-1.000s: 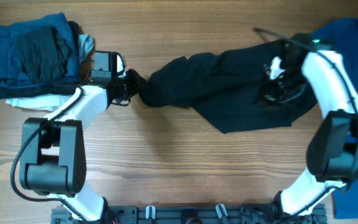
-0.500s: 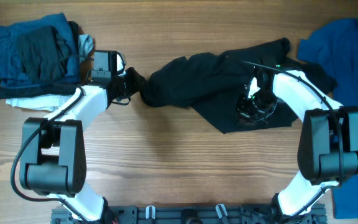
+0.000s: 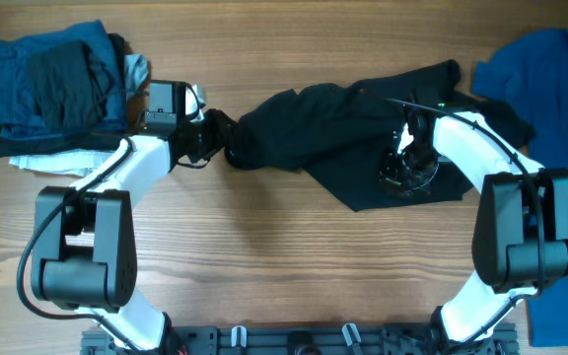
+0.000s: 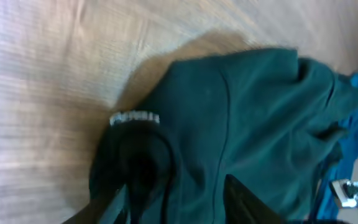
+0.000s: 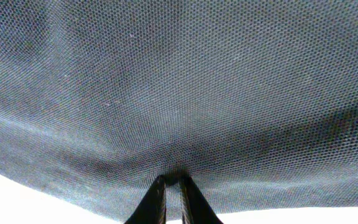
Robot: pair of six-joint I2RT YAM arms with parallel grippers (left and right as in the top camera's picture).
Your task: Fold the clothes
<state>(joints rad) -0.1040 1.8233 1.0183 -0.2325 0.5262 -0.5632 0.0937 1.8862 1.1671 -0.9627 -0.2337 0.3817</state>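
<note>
While the black garment (image 3: pixel 343 128) lies stretched across the middle and right of the table (image 3: pixel 264 266), its long axis running left to right, the left gripper (image 3: pixel 213 136) is part open at its bunched left end. The right gripper (image 5: pixel 171 186) pinches the fabric, fingers nearly together. Folded clothes (image 3: pixel 52 84) fill the far-left corner.
</note>
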